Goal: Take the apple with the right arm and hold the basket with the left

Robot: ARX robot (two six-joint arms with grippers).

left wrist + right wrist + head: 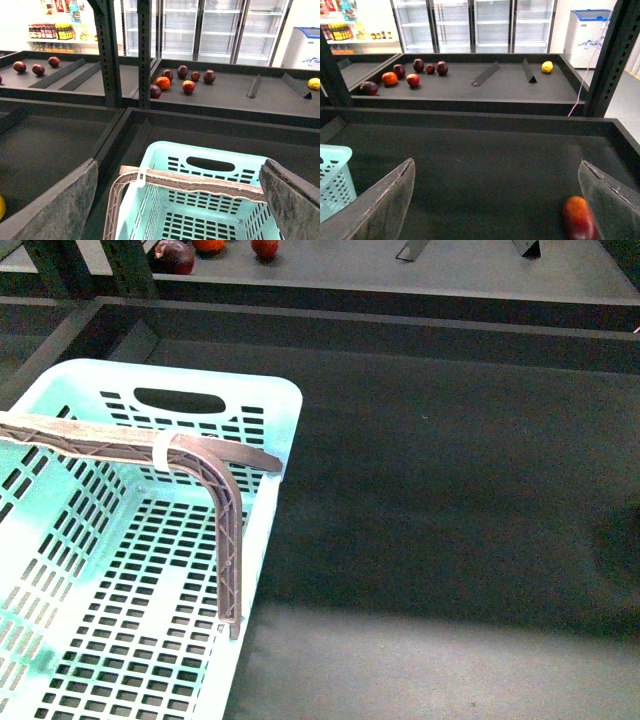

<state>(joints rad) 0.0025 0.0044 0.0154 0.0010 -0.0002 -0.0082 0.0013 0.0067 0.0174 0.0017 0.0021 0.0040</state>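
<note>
The apple [265,248] is red and lies on the near tray floor beside my right gripper's finger. It shows only in the right wrist view [413,80]. The pale turquoise basket [215,380] stands at the near left with nothing in it, its grey-brown bail [100,435] across the top. My left gripper [185,200] is open just above the basket's rim [215,150] and bail [200,180]. My right gripper [500,200] is open and holds nothing, low over the dark tray floor, close to the apple. Neither gripper shows in the front view.
Several dark fruits [418,65] and a yellow fruit [547,66] lie on the far shelf. Dark shelf posts [144,50] and raised tray edges [470,120] stand between tray and shelf.
</note>
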